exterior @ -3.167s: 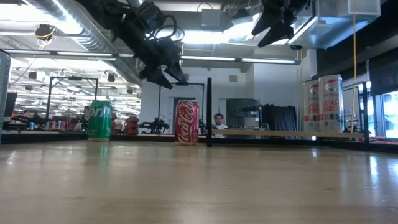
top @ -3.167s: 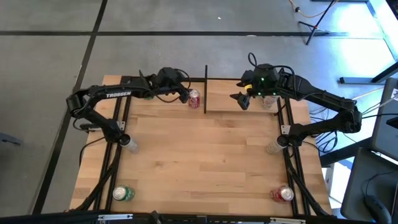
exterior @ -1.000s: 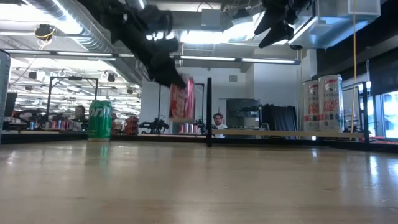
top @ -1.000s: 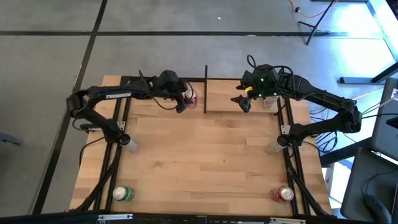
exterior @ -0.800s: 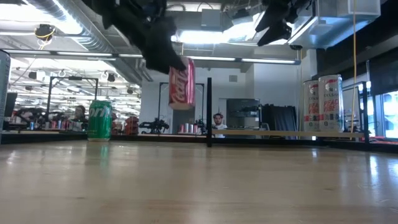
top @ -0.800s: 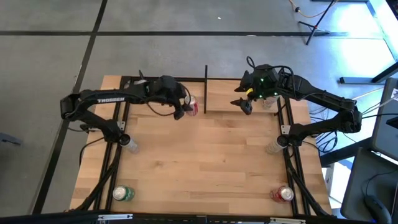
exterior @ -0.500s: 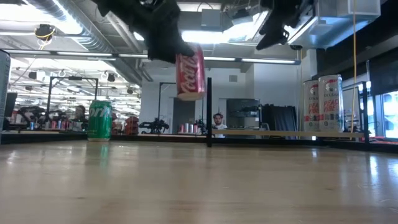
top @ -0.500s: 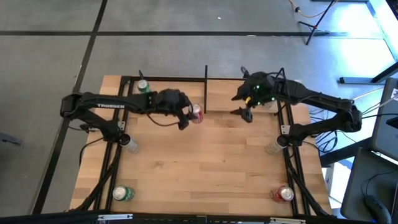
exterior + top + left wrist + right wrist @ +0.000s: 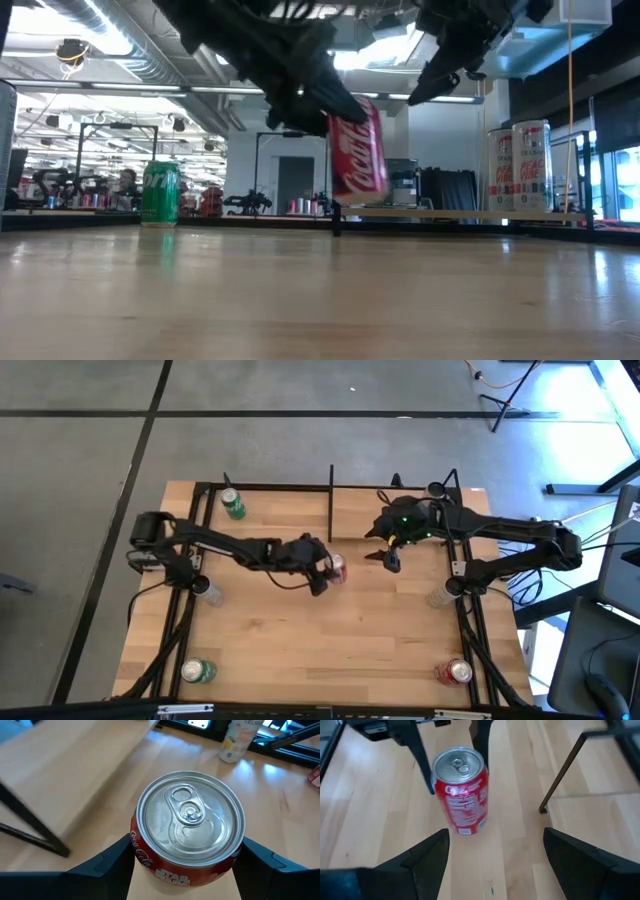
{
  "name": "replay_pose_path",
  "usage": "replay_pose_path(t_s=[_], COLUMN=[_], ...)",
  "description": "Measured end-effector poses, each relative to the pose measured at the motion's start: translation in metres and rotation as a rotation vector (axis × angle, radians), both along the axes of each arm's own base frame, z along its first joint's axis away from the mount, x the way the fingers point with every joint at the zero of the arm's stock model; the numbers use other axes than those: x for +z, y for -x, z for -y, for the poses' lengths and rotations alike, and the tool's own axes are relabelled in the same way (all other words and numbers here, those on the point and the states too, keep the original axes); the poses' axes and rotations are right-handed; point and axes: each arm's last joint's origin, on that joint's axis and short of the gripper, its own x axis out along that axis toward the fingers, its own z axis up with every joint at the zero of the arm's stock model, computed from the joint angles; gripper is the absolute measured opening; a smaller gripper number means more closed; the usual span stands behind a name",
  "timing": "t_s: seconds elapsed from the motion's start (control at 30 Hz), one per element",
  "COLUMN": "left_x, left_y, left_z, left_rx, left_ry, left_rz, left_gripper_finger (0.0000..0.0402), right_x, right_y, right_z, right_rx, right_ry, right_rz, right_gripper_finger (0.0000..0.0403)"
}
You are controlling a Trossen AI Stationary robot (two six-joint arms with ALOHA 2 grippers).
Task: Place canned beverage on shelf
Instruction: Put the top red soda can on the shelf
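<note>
One red can (image 9: 338, 569) is clamped between the fingers of the left gripper (image 9: 326, 573), lifted clear of the surface (image 9: 330, 630) near its middle and a little tilted. The shelf (image 9: 360, 520) lies at about one o'clock from it, and two tall pale cans (image 9: 518, 166) already stand at the shelf's right end. To do this step well, I think the can should first be made upright, carried above the black frame bar, then lowered flat on a free part of the board before the fingers let go. The right gripper (image 9: 385, 556), fingers apart and empty, hangs at three o'clock, near the can. The can reads "Coca-Cola" and "STAR WARS"; the green can (image 9: 160, 194) behind reads "Sprite".
</note>
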Motion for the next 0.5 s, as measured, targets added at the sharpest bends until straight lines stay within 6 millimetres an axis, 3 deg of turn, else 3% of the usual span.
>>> replay_pose_path(t_s=[0.27,0.5], left_x=[-0.033,-0.034], left_y=[-0.012,-0.014], left_z=[0.003,0.006], left_rx=[0.011,-0.015], left_ry=[-0.013,-0.030], left_rz=[-0.061,-0.053], left_gripper_finger=[0.0262,0.0294], right_x=[-0.013,-0.014], right_y=[0.001,0.002], right_z=[0.000,0.000], right_rx=[0.004,0.003], right_ry=[0.000,-0.004], right_rz=[-0.021,-0.028], right_gripper_finger=[0.0308,0.0308])
